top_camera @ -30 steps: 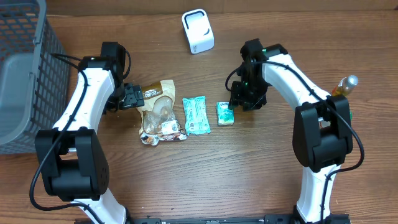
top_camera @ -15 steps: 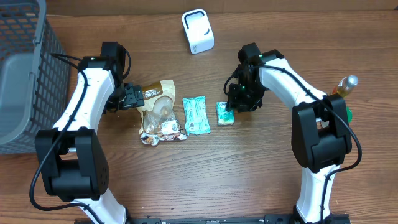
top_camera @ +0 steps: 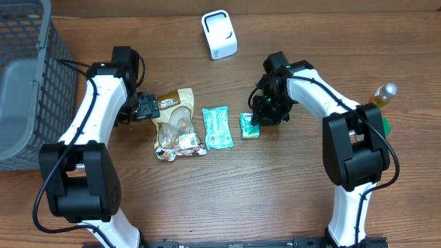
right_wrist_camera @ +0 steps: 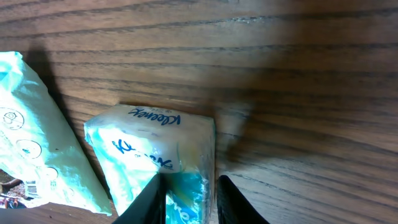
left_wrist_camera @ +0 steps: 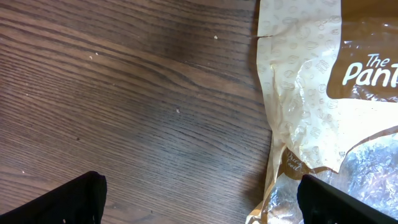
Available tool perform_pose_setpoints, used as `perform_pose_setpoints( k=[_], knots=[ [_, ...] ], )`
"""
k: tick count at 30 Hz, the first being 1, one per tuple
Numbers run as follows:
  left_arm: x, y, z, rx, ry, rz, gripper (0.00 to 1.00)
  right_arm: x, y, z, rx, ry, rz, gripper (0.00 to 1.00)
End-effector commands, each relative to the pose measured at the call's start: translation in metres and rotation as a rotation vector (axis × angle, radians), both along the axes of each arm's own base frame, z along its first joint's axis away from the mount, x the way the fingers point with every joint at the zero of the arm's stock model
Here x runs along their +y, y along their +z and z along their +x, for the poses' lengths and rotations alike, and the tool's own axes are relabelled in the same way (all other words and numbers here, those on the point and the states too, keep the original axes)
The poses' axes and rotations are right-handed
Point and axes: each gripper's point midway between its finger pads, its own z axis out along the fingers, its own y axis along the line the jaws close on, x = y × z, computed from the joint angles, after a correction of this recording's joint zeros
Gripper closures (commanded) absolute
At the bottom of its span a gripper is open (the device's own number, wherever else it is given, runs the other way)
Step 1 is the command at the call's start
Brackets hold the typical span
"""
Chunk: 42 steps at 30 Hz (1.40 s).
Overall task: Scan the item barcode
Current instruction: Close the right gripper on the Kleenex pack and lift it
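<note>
Wood grain runs across the desk, where the right pincer stands drawn narrow about one end of a small blue-and-white tissue pack. The pack lies just right of the overhead frame's centre, beside a teal packet. Whether the fingers actually bite the wrapper cannot be told. The left pincer hangs wide open and empty at the edge of a tan snack bag.

The step in hand appears to be the pick-up. Done well, it would pinch the pack squarely across its end, firmly enough that the soft wrapper does not slip. It would then lift clear of the teal packet and turn the barcode toward the white scanner at top centre. No barcode shows on the pack's upper face, so it may sit underneath.

Only the overhead view shows the scanner, the grey basket at upper left and both arms. Only the right wrist view shows the pack's lettering and the fingers straddling it.
</note>
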Motion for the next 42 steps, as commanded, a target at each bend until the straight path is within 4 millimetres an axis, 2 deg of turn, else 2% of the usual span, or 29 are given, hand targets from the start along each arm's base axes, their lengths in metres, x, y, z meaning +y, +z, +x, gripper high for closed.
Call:
perform_pose_setpoints(
  k=[1, 8, 15, 21, 22, 24, 29, 33, 38, 42],
  knots=[
    [0.003, 0.002, 0.004, -0.006, -0.015, 0.011, 0.01, -0.001, -0.004, -0.003, 0.007, 0.002, -0.013, 0.80],
    [0.003, 0.002, 0.004, -0.006, -0.015, 0.011, 0.00, -0.003, -0.009, -0.006, 0.012, 0.002, -0.016, 0.79],
    [0.003, 0.002, 0.004, -0.006, -0.015, 0.011, 0.01, -0.010, -0.033, -0.016, 0.010, 0.002, -0.042, 0.78],
    [0.003, 0.002, 0.004, -0.006, -0.015, 0.011, 0.00, -0.012, -0.035, -0.020, 0.023, 0.002, -0.046, 0.78],
    [0.003, 0.002, 0.004, -0.006, -0.015, 0.011, 0.01, -0.012, -0.035, -0.021, 0.024, 0.002, -0.046, 0.79],
    [0.003, 0.002, 0.004, -0.006, -0.015, 0.011, 0.00, -0.012, -0.034, -0.023, 0.033, 0.002, -0.049, 0.94],
    [0.003, 0.002, 0.004, -0.006, -0.015, 0.011, 0.01, -0.008, -0.032, -0.024, 0.040, 0.003, -0.024, 0.96],
    [0.003, 0.002, 0.004, -0.006, -0.015, 0.011, 0.01, 0.014, -0.009, -0.024, 0.031, 0.054, 0.173, 0.96],
    [0.003, 0.002, 0.004, -0.006, -0.015, 0.011, 0.00, 0.046, 0.058, -0.022, -0.028, 0.129, 0.589, 0.96],
    [0.003, 0.002, 0.004, -0.006, -0.015, 0.011, 0.01, 0.050, 0.105, -0.030, -0.094, 0.207, 0.821, 0.96]
  ],
)
